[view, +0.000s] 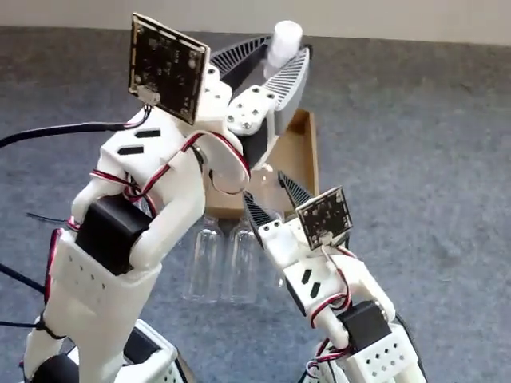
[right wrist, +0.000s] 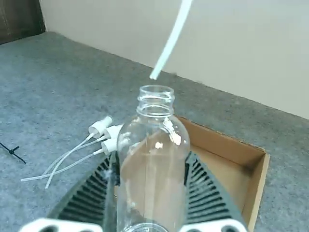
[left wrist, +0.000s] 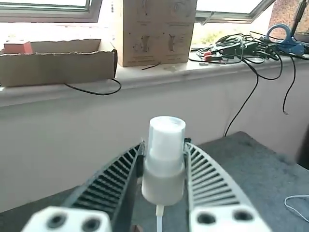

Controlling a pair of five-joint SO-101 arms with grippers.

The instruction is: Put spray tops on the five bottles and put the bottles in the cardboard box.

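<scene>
Left tool (left wrist: 164,147) pinching spray top (left wrist: 165,166); right tool (right wrist: 150,166) pinching upright bottle (right wrist: 153,140). Dip tube (right wrist: 170,43) tip just above right tool's bottle mouth, slightly off-centre. Centre it, lower straight, then twist.

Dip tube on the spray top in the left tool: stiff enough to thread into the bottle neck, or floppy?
Likely semi-flexible: the dip tube hangs nearly straight toward the bottle mouth with a slight bow, while the loose tops trail curved tubes on the carpet. It is probably very light, so it may glance off the rim.
</scene>
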